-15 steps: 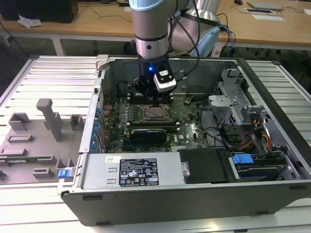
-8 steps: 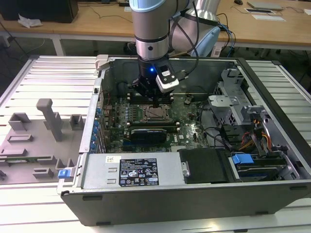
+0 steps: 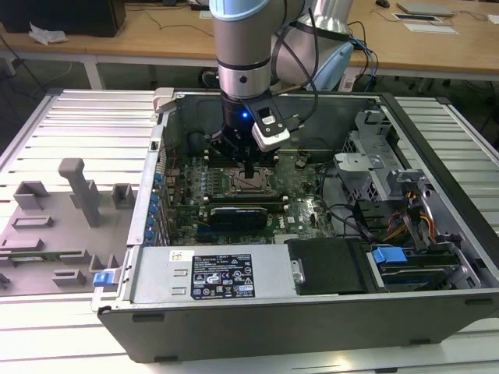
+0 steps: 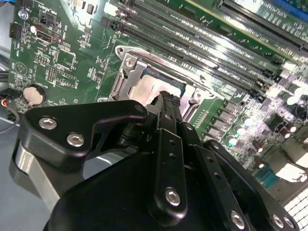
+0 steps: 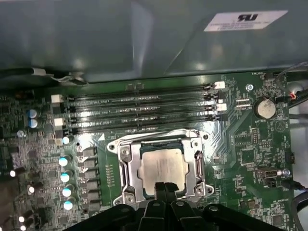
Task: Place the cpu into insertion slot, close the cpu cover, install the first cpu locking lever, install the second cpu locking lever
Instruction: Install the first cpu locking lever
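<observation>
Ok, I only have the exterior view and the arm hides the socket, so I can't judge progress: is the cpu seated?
Observer: Yes. In the first wrist view the cpu lies flat in the socket.
Operator: And the cover?
Observer: The cpu cover is down flat, framing the chip.
Operator: Where's the gripper?
Observer: The gripper is shut, with its tips over one edge of the cpu. I cannot tell whether they touch it.
</observation>
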Motion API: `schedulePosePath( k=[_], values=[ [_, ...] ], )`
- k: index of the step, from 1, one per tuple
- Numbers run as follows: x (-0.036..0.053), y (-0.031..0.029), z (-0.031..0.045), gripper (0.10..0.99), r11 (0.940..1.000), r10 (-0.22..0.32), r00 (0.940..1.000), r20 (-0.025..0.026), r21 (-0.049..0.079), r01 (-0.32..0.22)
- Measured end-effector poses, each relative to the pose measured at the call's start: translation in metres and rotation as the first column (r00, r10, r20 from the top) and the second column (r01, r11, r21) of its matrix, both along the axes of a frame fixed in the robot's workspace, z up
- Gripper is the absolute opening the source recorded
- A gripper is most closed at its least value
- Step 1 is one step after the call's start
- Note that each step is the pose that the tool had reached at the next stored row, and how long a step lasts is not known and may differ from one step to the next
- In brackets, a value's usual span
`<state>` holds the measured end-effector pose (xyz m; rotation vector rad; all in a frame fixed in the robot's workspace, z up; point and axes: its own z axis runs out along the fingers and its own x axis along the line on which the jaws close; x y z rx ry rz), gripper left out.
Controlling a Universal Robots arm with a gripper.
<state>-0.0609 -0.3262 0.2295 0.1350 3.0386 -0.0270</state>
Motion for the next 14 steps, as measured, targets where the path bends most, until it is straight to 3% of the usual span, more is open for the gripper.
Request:
schedulePosePath(
  k=[5,9,14],
  values=[
    [0.0035,-0.0015,-0.0001,0.106,0.9999,0.011,0.9999,-0.0009,0.0,-0.011],
    [0.0036,-0.0015,0.0093,0.106,0.9999,0.011,0.9999,-0.0012,-0.001,-0.011],
    [0.0036,-0.0015,0.0109,0.106,0.9999,0.011,0.9999,-0.0011,-0.001,-0.011]
  ],
)
